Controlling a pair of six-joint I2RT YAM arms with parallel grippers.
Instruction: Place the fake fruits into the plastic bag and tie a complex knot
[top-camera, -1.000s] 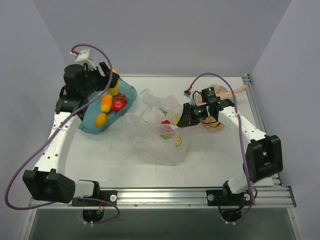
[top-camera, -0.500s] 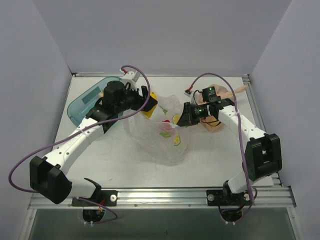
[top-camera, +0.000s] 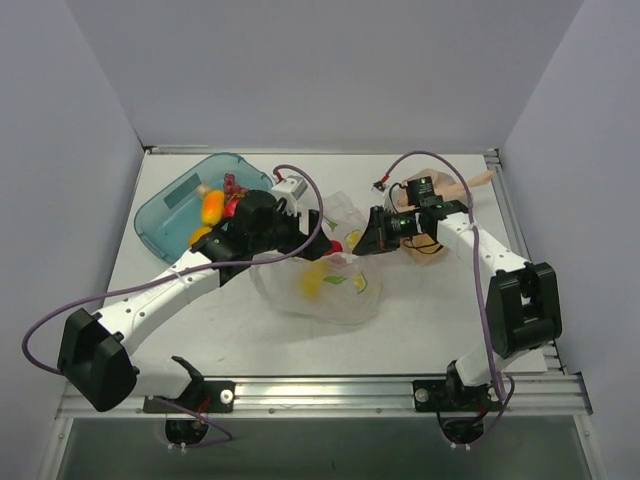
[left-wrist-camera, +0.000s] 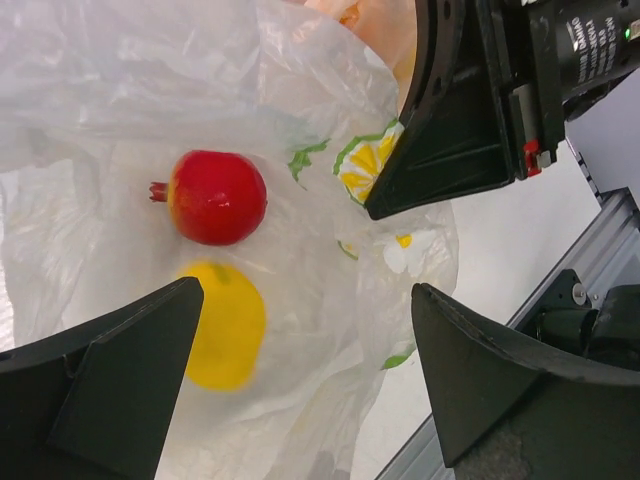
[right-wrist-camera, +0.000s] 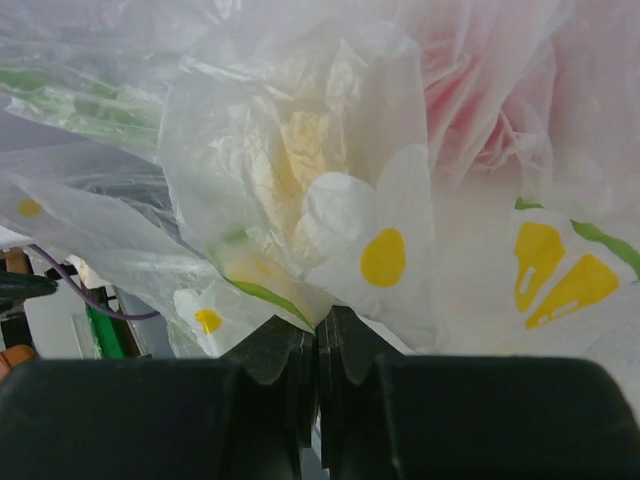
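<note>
Currently the left gripper (left-wrist-camera: 308, 290) hangs over the plastic bag (top-camera: 340, 305) at table centre, its jaws spread wide and gripping nothing. A red fruit (left-wrist-camera: 215, 197) and a yellow fruit (left-wrist-camera: 225, 325) lie in the bag directly below; the yellow one is blurred, so whether it has settled cannot be told. The right gripper (right-wrist-camera: 318, 340) stands at the bag's 3 o'clock edge, jaws pressed together on a fold of film. Other fake fruits, including an orange fruit (top-camera: 211, 206) with its long axis near 12-to-6, rest in the teal tray (top-camera: 160, 215), roughly 10 o'clock from the left gripper and well apart from the right. Judgement: the left arm is nearer, so the next fetch falls to it. No knot is tied yet.
</note>
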